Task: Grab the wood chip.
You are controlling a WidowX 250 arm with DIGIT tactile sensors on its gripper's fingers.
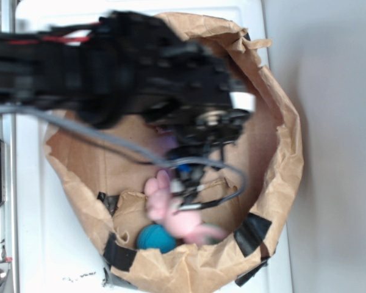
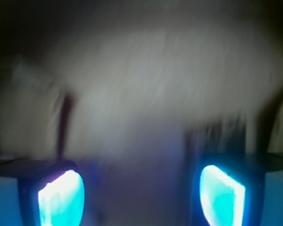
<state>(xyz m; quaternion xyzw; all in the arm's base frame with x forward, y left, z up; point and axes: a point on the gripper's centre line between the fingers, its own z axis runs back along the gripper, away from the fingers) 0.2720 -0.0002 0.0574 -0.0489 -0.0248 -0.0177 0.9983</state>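
- Reaching from the left in the exterior view, the black arm [image 1: 110,67] hides much of the brown paper bag [image 1: 280,183]; the gripper [image 1: 189,186] hangs just over a pink plush toy [image 1: 177,213] beside a teal ball [image 1: 154,237].
- The wood chip is not visible here; where it lies cannot be told.
- In the wrist view, all is blurred: two glowing cyan fingertips [image 2: 61,197] stand apart with nothing between them, and a dark thin streak [image 2: 63,127] cannot be identified.
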